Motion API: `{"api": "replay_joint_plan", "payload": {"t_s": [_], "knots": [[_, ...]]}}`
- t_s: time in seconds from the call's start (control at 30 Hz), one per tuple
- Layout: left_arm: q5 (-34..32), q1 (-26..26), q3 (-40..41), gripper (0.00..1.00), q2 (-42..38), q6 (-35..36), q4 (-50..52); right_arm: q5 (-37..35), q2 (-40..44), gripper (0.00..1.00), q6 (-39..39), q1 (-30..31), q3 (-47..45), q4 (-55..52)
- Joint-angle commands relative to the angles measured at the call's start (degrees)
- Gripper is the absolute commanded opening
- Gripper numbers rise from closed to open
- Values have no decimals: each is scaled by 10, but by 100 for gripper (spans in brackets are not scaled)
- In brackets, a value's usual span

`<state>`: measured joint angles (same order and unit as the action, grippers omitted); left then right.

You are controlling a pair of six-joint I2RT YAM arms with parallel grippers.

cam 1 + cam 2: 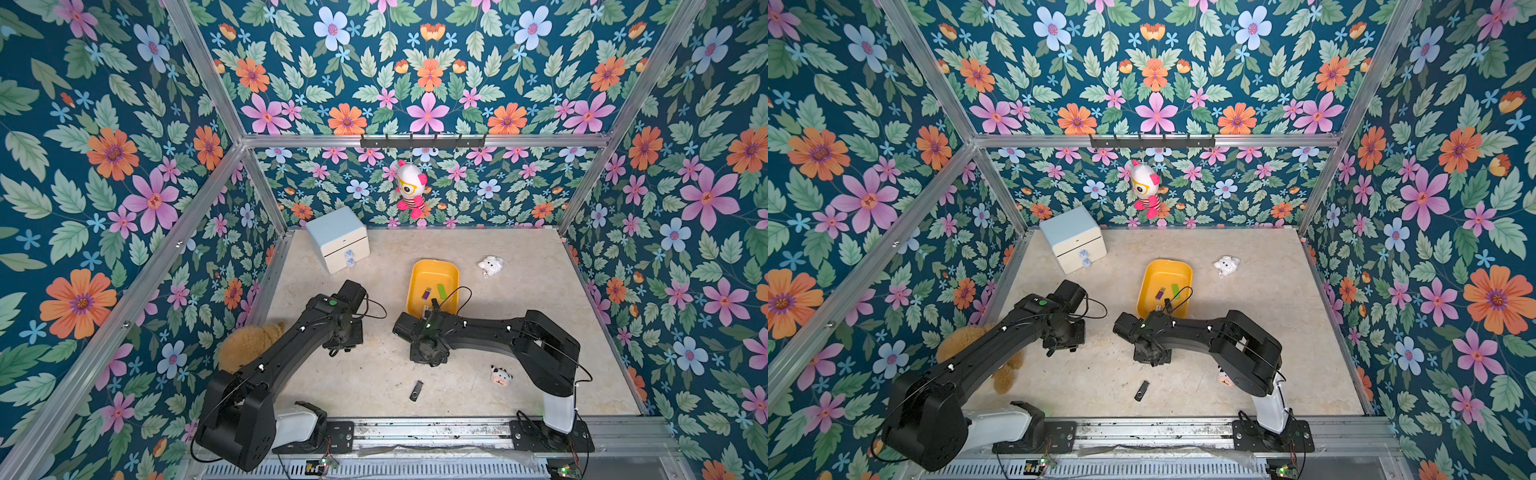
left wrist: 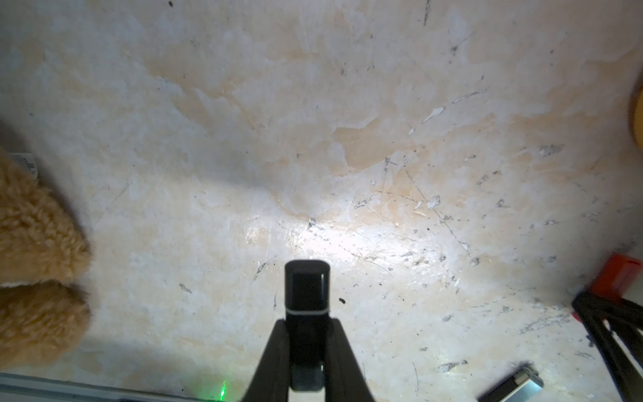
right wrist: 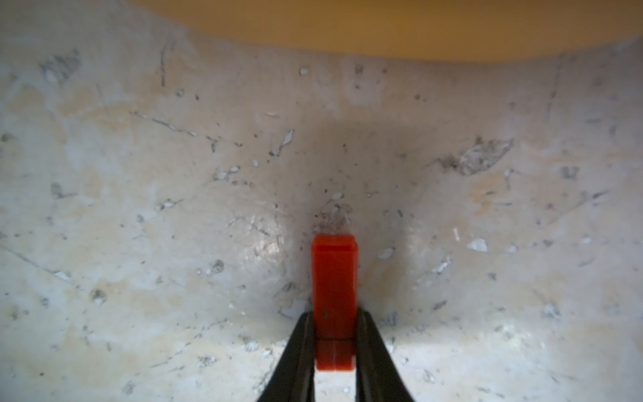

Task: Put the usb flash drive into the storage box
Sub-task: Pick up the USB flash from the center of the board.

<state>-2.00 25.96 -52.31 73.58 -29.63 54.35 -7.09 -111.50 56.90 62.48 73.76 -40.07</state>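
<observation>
In the left wrist view my left gripper (image 2: 307,322) is shut on a black usb flash drive (image 2: 307,289) with a thin pale band, held above the bare table. In the right wrist view my right gripper (image 3: 334,316) is shut on a red usb flash drive (image 3: 334,271), low over the table and just short of the storage box wall (image 3: 382,28). In both top views the yellow storage box (image 1: 419,274) (image 1: 1152,274) lies beyond the right wrist (image 1: 428,345), with a purple drive (image 1: 426,294) and a green drive (image 1: 442,291) inside. Both grippers are hidden under their wrists there.
A black swivel drive (image 1: 416,390) (image 2: 511,384) lies loose near the front rail. A pale blue cabinet (image 1: 338,239) stands at the back left. A brown plush (image 1: 249,345) sits under the left arm, a white plush (image 1: 491,265) lies right of the box, and a cow toy (image 1: 500,376) is by the right arm.
</observation>
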Motion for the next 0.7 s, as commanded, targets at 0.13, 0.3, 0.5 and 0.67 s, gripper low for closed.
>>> {"api": "replay_joint_plan", "payload": {"t_s": [0.13, 0.3, 0.5, 0.67], "knots": [[-1, -1, 2, 0, 0, 8, 1, 14, -9, 13, -1, 0, -1, -6], [-2, -1, 3, 0, 0, 8, 0, 16, -13, 7, -8, 0, 4, -6], [0, -1, 0, 0, 1, 8, -1, 17, -14, 0, -15, 0, 12, -8], [-3, -1, -2, 0, 1, 9, 0, 7, -3, 0, -21, 6, 19, -15]]}}
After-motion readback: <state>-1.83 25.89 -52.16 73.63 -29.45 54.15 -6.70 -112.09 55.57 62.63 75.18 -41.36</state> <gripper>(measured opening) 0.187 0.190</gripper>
